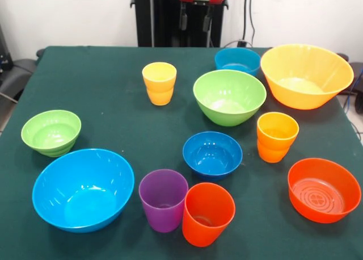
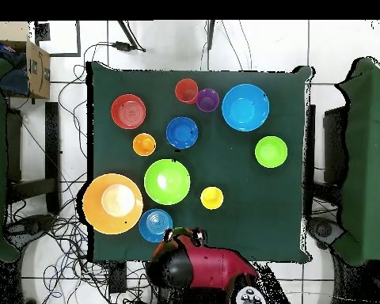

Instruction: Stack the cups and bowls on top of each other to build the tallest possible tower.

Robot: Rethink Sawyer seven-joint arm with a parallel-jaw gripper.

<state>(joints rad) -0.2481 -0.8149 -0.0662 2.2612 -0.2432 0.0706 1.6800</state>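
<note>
1. Green cloth covers the surface [image 1: 113, 101], and nothing on it is stacked yet: no tower exists, every cup and bowl stands apart. The gripper [image 1: 195, 22] hangs drawn back at the far edge, its two fingers fully apart and holding nothing.
2. Going left to right in the front view: a small green bowl [image 1: 51, 132] and a large light blue bowl [image 1: 83, 189] sit at the left, both empty.
3. Next come the yellow cup [image 1: 159, 83] further back and the purple cup [image 1: 163, 200] near the front, the latter touching or just beside the red-orange cup [image 1: 207, 213].
4. In the middle stand the dark blue bowl [image 1: 212, 153], a larger green bowl [image 1: 229, 96], and a teal bowl [image 1: 237, 60] behind it.
5. At the right are the orange-yellow cup [image 1: 277, 136], the big orange-yellow bowl [image 1: 306, 75] and the orange-red bowl [image 1: 324, 189]. All containers look empty.
6. My judgement: the first step is choosing a base. The yellow cup is close to the gripper and stands clear of its neighbours, so it is an easy first grasp.
7. To do it well, grip one wall of the rim squarely, lift straight, and lower each next piece centred, since a narrow base makes the column tip easily.
8. Separate the purple and red-orange pair carefully; a finger between them may knock one over.
</note>
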